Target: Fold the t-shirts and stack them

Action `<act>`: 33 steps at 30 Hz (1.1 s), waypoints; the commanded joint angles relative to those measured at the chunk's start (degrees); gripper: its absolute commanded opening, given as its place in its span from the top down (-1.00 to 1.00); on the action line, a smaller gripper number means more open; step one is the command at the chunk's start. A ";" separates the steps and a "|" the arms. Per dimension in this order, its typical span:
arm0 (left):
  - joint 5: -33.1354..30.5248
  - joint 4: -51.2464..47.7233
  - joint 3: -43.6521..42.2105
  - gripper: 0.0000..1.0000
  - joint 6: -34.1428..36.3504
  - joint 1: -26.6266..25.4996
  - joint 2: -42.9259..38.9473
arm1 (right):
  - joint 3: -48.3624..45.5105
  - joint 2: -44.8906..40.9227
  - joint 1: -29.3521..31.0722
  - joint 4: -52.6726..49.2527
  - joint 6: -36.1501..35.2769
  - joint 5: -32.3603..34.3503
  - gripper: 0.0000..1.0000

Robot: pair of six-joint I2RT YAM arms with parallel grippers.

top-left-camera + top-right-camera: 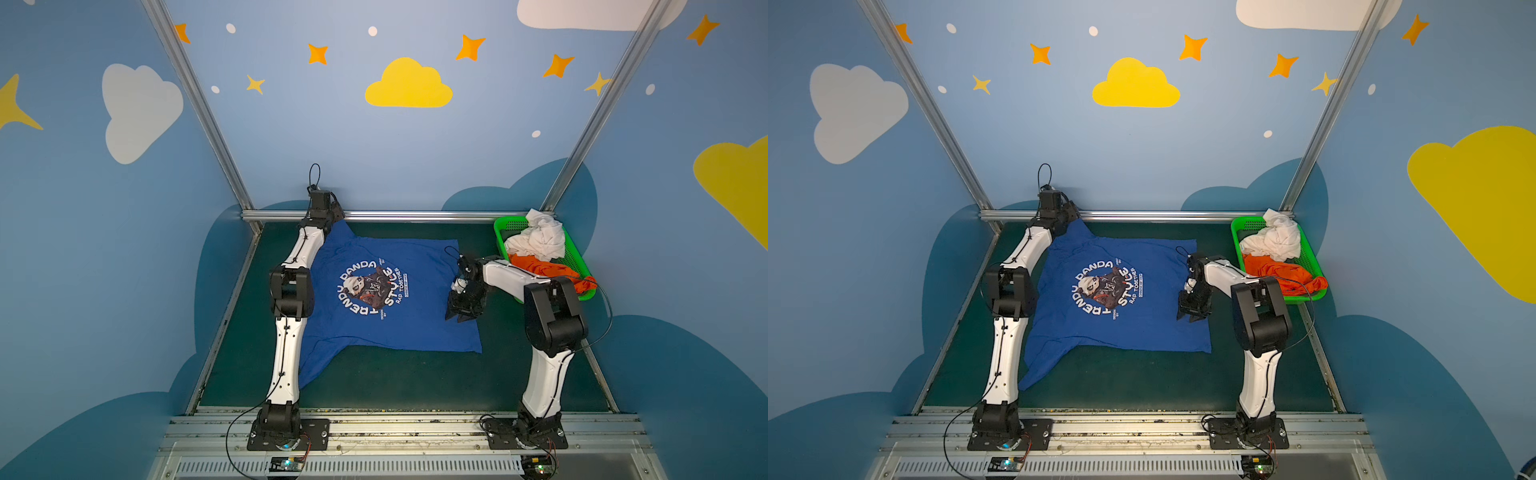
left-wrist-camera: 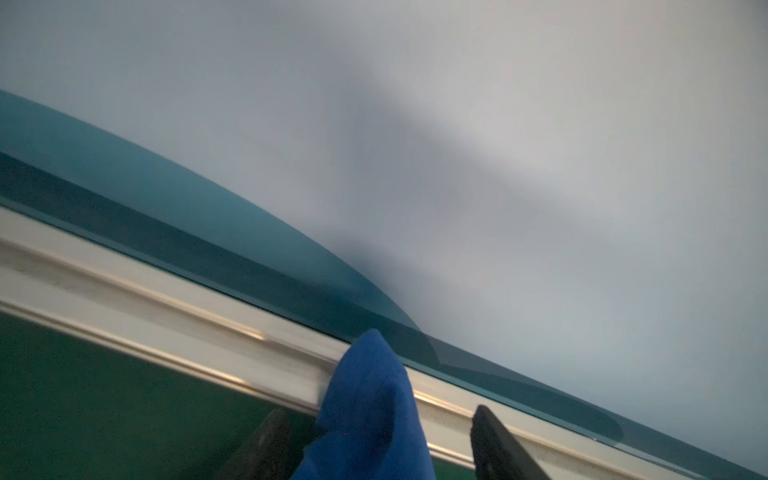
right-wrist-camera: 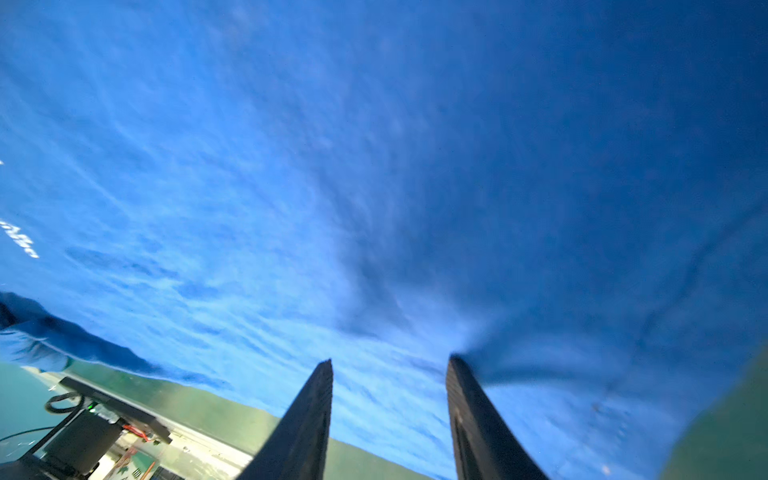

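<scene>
Filling bskt [image 1: 513,227]: white tee [image 1: 542,240] + orange tee [image 1: 542,269]

The blue t-shirt [image 1: 415,324] lies spread print-up on the mat [image 1: 415,382]; white t-shirt [image 1: 540,239] and orange t-shirt [image 1: 544,268] sit crumpled in the basket [image 1: 500,232].

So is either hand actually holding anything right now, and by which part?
Nothing is gripped. The left hand is open, with the far sleeve tip of the blue shirt loose between its jaws. The right hand is open too, tips on it near the hem.
</scene>
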 commanded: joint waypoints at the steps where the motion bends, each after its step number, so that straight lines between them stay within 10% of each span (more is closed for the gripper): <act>1: -1.61 0.61 -2.15 -0.53 1.81 0.01 -8.10 | -0.51 -2.49 0.09 -2.11 0.29 1.45 0.05; 5: -3.08 -3.98 -6.33 -0.51 2.68 -0.01 -12.94 | 0.54 -3.69 0.00 -1.56 -0.15 0.66 0.05; 15: -9.98 -16.92 -12.69 0.90 0.70 1.25 -15.50 | 19.18 3.91 -2.04 -1.16 -3.37 -1.02 0.27; 24: -4.84 -28.46 -4.31 0.90 -3.11 3.37 -4.13 | 43.01 20.17 -4.49 -4.42 -3.14 -2.89 0.85; 33: 0.26 -32.75 -2.58 0.90 -13.24 6.51 1.68 | 58.77 34.24 -6.12 -8.24 -0.07 -1.24 0.67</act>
